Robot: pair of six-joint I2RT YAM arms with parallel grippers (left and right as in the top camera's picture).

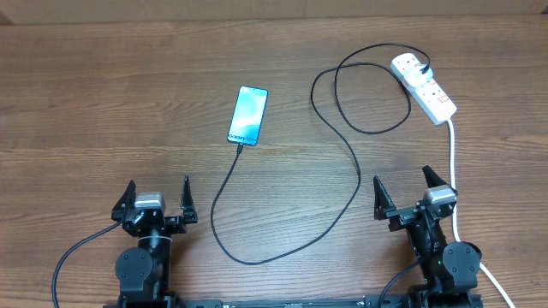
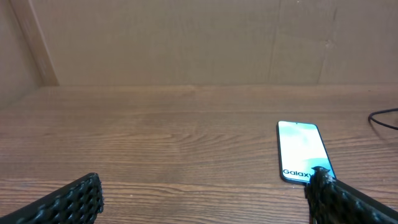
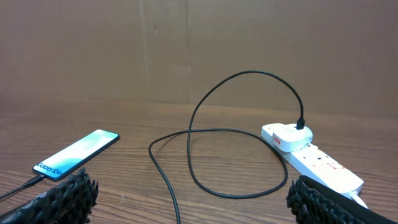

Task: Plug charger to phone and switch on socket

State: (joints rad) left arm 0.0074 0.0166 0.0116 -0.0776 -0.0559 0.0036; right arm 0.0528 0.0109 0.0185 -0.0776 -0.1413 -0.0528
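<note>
**On the table [image 1: 86, 103], phone [image 1: 247, 115] meets charger [image 1: 358, 175]**

At mid-table we see the phone lying flat, the charger's tip touching its near end. The black cable loops right to its plug, seated in the socket [image 1: 435, 96] at the far right. Nearer us, the left gripper [image 1: 158, 184] and right gripper [image 1: 401, 176] sit well apart, jaws spread, empty.

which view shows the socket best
Overhead: the socket lies whole in frame, its top face and red markings showing. The right wrist view shows it closer but side-on, at a low angle. The left wrist view does not show it at all.
</note>
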